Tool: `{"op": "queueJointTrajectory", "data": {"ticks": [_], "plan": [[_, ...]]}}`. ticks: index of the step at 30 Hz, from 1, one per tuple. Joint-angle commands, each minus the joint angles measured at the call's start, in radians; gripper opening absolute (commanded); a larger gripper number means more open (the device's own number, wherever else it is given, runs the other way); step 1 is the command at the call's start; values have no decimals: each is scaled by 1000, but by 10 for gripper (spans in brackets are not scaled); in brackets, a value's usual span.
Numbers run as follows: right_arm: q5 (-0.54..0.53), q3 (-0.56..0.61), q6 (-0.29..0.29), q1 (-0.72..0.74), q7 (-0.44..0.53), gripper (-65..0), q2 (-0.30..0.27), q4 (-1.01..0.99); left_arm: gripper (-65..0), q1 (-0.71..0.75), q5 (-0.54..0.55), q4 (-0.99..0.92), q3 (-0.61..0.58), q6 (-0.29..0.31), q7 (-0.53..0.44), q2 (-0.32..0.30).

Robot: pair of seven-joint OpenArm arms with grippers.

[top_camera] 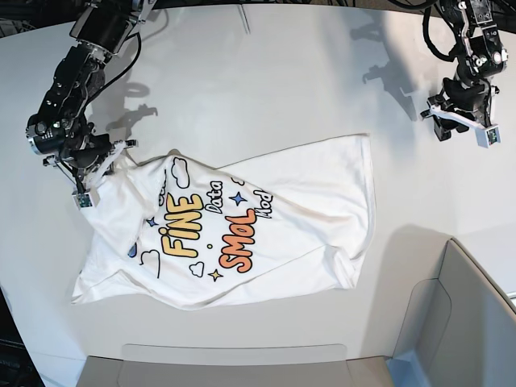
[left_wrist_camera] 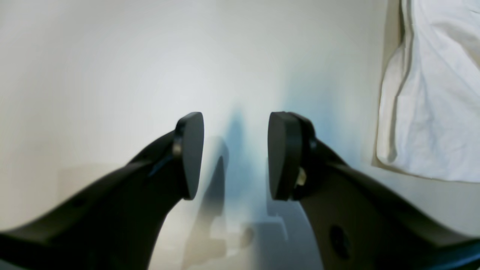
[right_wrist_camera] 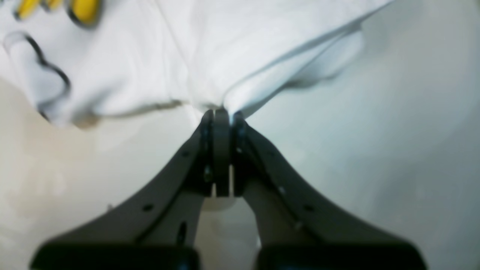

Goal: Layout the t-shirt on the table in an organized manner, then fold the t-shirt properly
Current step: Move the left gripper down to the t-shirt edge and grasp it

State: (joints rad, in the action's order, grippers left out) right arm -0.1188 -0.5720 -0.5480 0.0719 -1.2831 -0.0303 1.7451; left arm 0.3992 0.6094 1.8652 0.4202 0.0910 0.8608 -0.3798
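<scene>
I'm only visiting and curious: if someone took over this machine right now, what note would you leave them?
Right claw: shut on an edge of the white printed cloth t-shirt.
Left claw: open, empty, over the bare plain white table, beside the shirt.
Shirt: print up, rumpled, askew.
Done: one edge gripped.
Left: spread it flat, then fold it.

Grey-white bin wall (top_camera: 451, 322) at table corner
</scene>
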Motion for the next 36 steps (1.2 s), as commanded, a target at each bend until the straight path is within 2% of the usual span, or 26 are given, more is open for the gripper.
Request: {"op": "queueJointTrajectory", "data": {"ticks": [1, 5, 9, 11, 15, 20, 22, 29, 32, 36], "plan": [[-12, 2, -27, 19, 1, -650, -6, 37, -383, -1, 2, 15, 7, 2, -19, -12], [-12, 0, -48, 16, -82, -650, 7, 112, -383, -3, 2, 14, 4, 2, -19, -12], [-22, -19, -53, -21, -86, -650, 17, 264, -383, 0, 2, 14, 7, 2, -19, -12], [-60, -21, -86, -53, -86, -650, 22, 316, -383, 0, 2, 15, 7, 2, -19, -12], [-131, -181, -86, -70, -108, -650, 30, 303, -383, -1, 2, 24, 9, 2, -19, -14], [-198, -311, -131, -117, -113, -650, 33, 303, -383, -9, 8, 89, 10, 2, -19, -9], [-209, -329, -132, -142, -113, -650, 33, 301, -383, -21, 17, 121, 10, 2, -19, 32], [-207, -328, -132, -154, -113, -650, 33, 303, -383, -39, 252, 133, -17, 3, -19, 160], [-207, -326, -132, -152, -113, -650, 39, 303, -384, 14, 306, 139, -28, 3, -10, 178], [-204, -297, -132, -145, -113, -650, 42, 301, -384, 40, 412, 138, -17, 3, 111, 198]]}}
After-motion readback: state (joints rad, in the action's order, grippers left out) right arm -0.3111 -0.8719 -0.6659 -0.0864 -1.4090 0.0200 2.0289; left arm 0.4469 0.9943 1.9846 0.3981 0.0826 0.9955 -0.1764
